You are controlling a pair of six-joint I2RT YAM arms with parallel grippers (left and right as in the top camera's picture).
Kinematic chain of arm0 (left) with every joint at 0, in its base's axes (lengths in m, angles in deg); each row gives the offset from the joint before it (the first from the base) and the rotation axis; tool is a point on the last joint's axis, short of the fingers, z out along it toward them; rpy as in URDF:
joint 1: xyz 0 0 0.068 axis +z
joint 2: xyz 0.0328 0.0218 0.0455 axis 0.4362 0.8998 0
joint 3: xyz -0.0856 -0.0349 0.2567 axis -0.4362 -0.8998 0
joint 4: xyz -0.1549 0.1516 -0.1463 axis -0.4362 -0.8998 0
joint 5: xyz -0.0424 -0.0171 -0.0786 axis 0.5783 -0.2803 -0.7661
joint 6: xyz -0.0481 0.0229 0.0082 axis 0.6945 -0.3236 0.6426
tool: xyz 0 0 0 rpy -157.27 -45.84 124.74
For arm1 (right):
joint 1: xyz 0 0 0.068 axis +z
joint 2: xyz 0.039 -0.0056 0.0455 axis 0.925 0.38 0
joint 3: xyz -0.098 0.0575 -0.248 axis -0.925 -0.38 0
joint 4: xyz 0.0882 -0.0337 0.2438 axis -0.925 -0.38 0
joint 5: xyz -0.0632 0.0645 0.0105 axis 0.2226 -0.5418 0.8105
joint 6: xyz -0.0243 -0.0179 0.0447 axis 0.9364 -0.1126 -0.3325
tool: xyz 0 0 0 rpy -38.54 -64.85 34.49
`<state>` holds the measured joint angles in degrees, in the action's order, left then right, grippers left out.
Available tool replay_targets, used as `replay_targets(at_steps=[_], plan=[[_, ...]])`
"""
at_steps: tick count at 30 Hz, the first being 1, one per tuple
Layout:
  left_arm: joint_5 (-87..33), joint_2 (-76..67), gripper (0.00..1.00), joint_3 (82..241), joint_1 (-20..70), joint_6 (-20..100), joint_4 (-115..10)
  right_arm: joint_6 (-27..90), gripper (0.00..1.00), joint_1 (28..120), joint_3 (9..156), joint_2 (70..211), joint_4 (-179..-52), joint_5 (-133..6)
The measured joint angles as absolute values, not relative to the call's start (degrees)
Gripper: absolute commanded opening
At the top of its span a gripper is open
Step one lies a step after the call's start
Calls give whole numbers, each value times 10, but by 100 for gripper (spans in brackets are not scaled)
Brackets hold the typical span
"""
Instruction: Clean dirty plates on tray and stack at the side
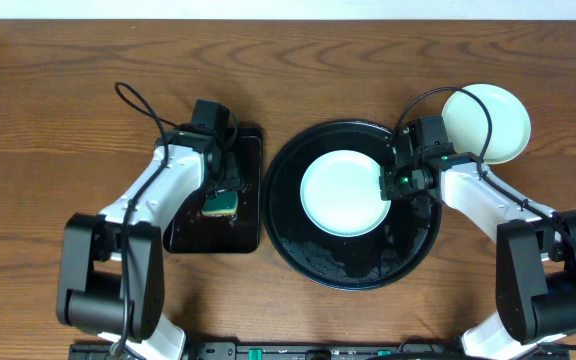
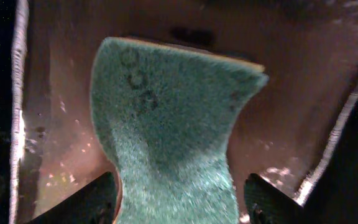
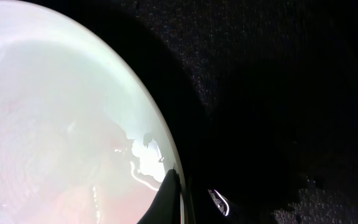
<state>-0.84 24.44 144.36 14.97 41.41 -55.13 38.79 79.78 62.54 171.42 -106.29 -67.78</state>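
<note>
left claw wide astride sponge | right claw pinching plate rim on tray | second plate beyond

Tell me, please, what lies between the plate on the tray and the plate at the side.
The right gripper, closed on the tray plate's edge, and the tray's black rim lie between them; the overhead view shows this.

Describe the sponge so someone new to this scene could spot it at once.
Left of the big round tray lies a smaller rectangular black tray. The sponge lies on it. It is the only green, rough-textured thing in view, while the plates are smooth, round and pale.
</note>
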Motion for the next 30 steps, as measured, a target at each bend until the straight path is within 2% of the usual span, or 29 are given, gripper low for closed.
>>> replay_targets(at_steps=[5,30], plan=[[-7,250,53,1444,150,425,-549,388,1,798,625,1714,-1063,-678],[7,249,52,1444,150,427,-541,388,1,798,625,1714,-1063,-678]])
